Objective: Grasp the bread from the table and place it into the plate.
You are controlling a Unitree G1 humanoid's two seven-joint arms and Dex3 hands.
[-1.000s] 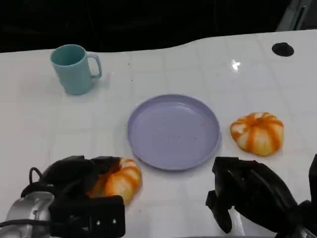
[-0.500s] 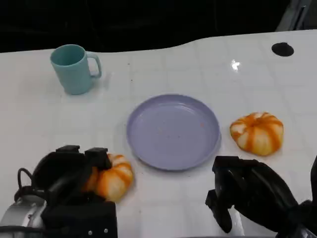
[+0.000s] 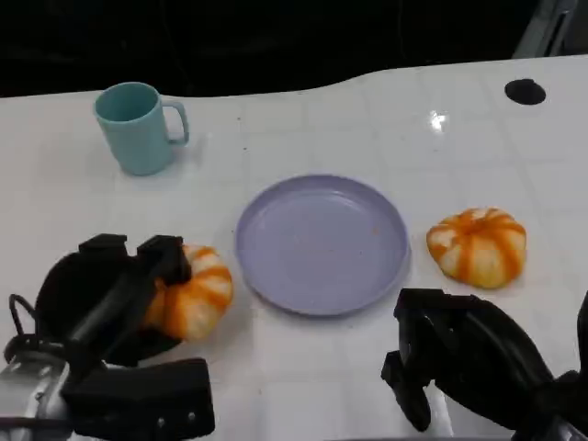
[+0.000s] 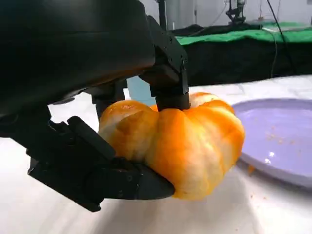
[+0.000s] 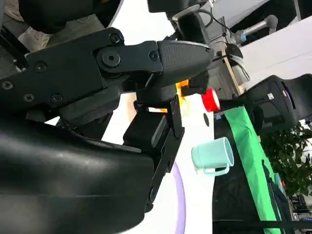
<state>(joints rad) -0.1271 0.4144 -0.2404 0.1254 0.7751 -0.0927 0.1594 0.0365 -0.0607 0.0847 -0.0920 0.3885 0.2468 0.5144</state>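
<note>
Gripping the bread (image 3: 193, 299) from above and below, left hand (image 3: 115, 303) closed; likely light, squashy. Plate (image 3: 322, 243) at 2 o'clock.

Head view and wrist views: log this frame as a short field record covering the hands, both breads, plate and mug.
left hand: grips the bread, fingers over its top and under it
held bread: beside the plate's left edge, not yet over it
right hand: near table edge, fingers curled, holding nothing
plate: purple, no bread in it, a few crumbs
second bread: on the table right of the plate, untouched
mug: teal, upright, far left
</note>
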